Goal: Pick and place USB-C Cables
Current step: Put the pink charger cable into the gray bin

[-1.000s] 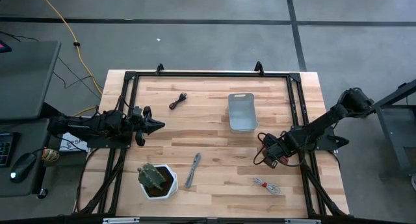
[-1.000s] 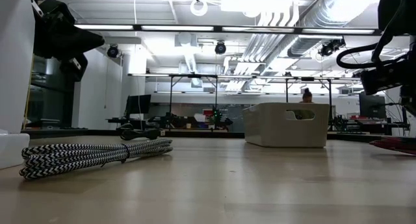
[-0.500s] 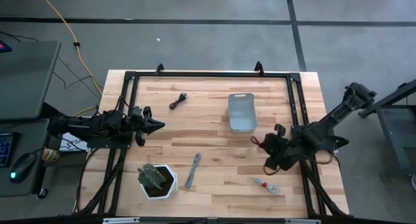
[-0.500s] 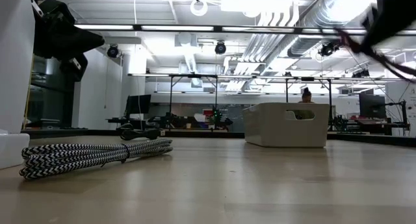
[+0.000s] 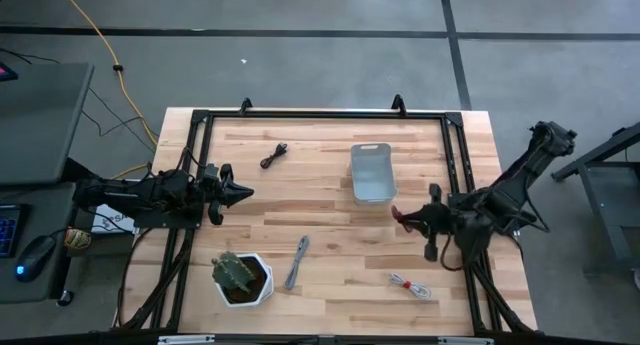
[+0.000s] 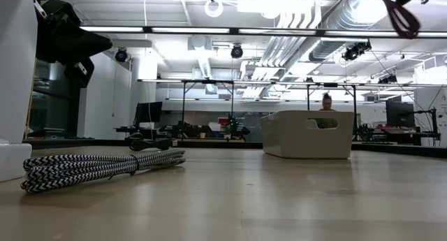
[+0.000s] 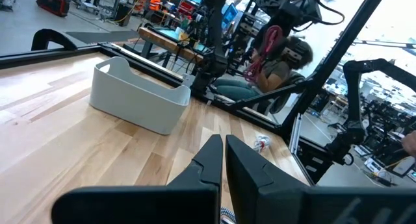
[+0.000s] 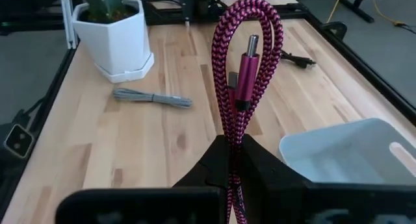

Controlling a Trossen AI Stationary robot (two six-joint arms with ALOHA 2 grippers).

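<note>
My right gripper (image 5: 410, 219) hangs above the table just right of the pale tray (image 5: 371, 173), shut on the dark red USB-C cable (image 8: 247, 52). That cable's looped end and one plug stick out past the fingers. The black cable (image 5: 274, 156) lies at the far left. A grey cable (image 5: 297, 262) is on the table beside the plant pot, and the whitish one with red (image 5: 410, 285) lies near the front right. At the table's left edge my left gripper (image 5: 240, 193) waits, shut and touching nothing. My right gripper pinches the folded dark red cable bundle (image 8: 231, 141) between its two fingers, several strands together. The fingers slant down from the table's right side and lie along the bundle. The loop (image 8: 249, 16) stands out beyond the fingertips, and the whole cable is clear of the table.
A white pot with a cactus (image 5: 242, 278) stands at the front left. A black frame (image 5: 320, 115) runs around the wooden table top. The grey cable lies on the wood between the tray and the pot.
My right gripper has risen from the table with the dark red cable and drawn a little toward the tray, its wrist rolling and tipping up. The cable, which lay against the table a second ago, now hangs clear of it.
</note>
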